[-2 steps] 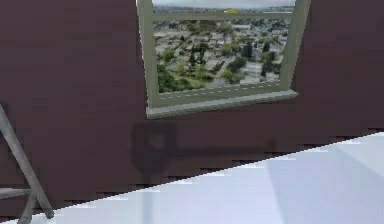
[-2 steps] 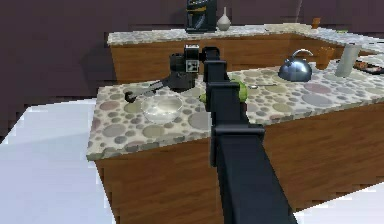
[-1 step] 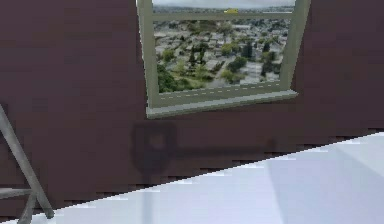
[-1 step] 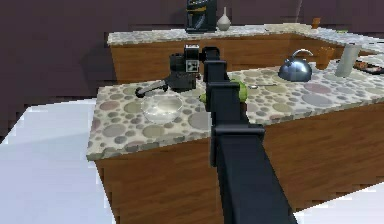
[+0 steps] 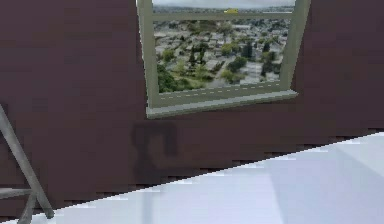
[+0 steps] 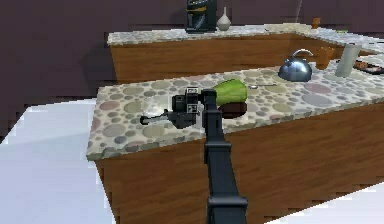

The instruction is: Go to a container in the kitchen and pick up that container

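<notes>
Reaching over the pebbled surface [image 6: 130, 128], the claw [image 6: 157, 119] is aimed toward 9 o'clock, its grip impossible to tell. A dark bowl [image 6: 238, 109], the likely container, sits at 3 o'clock of the arm [image 6: 220, 165], so realignment should be made first.

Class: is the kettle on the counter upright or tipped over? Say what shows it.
Upright. The kettle rests on its round base on the counter, with its handle arched above its dome.

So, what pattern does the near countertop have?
The countertop is a pebble mosaic, tan and grey; arm side view shows it best.
</notes>
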Robot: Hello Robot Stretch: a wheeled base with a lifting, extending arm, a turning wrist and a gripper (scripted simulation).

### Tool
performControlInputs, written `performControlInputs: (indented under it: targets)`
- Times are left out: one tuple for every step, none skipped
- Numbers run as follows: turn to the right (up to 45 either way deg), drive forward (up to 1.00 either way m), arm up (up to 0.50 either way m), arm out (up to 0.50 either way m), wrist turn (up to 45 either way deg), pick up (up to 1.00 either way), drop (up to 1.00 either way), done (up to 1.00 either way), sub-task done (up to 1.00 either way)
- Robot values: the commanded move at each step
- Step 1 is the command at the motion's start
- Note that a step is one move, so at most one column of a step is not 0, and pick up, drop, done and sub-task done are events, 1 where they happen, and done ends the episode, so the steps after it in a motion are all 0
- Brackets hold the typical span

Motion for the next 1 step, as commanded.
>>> performControlInputs:
  targets:
    - [0.0, 0.00, 0.00, 0.00, 0.0, 1.00, 0.00, 0.00, 0.00]
